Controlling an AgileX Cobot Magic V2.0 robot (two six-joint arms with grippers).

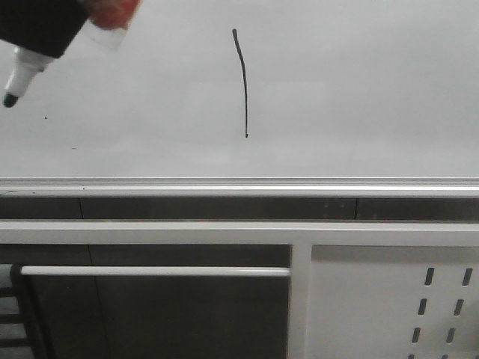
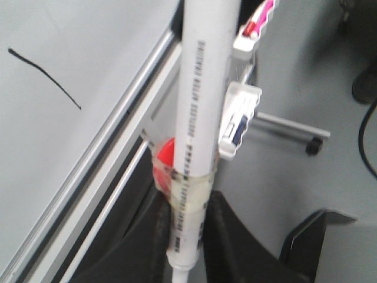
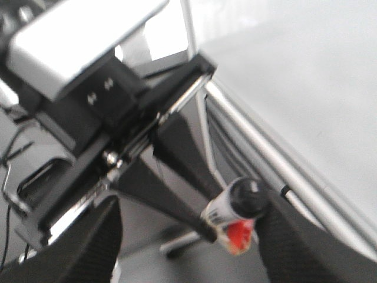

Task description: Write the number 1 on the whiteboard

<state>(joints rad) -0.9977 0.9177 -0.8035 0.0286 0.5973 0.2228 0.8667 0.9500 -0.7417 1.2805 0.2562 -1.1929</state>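
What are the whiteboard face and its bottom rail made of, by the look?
The whiteboard face: smooth, glossy pale grey-white, probably coated or laminate, since it shows soft sheen and takes the number 1 cleanly. Bottom rail: likely aluminium, a silver, ridged strip with a metallic shine.

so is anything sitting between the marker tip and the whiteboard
Nothing visible. The marker tip hangs in front of bare whiteboard, well left of the finished stroke; whether it touches the board cannot be told.

Glossy smooth whiteboard [image 1: 359, 90] with brushed aluminium rail [image 1: 239, 185]; matt white perforated metal panel [image 1: 374, 314].
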